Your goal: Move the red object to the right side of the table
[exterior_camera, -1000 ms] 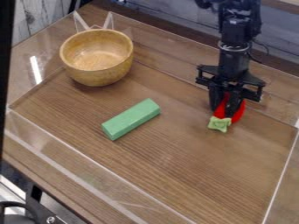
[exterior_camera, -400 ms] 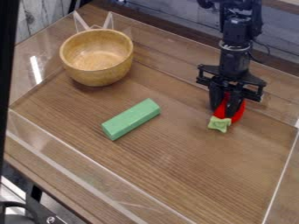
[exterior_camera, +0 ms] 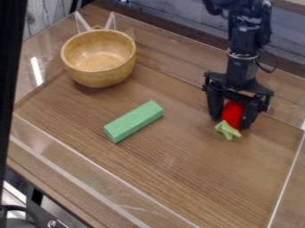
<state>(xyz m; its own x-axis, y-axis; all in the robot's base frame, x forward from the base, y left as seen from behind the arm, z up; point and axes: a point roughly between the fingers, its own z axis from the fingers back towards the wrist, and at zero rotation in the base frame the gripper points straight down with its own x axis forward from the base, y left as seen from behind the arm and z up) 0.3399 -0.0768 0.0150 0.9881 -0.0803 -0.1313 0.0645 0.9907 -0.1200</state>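
A round wooden bowl (exterior_camera: 100,58) stands at the far left of the wood-grain worktop (exterior_camera: 179,178). A green rectangular block (exterior_camera: 132,120) lies near the middle, set on a diagonal. On the right side rests the red strawberry toy (exterior_camera: 234,114), small, rounded and glossy red, with a light green leafy stem (exterior_camera: 226,131). It sits on the worktop between the black fingers (exterior_camera: 217,99), which are spread apart on either side of it. Its long axis runs toward the camera, stem end nearest.
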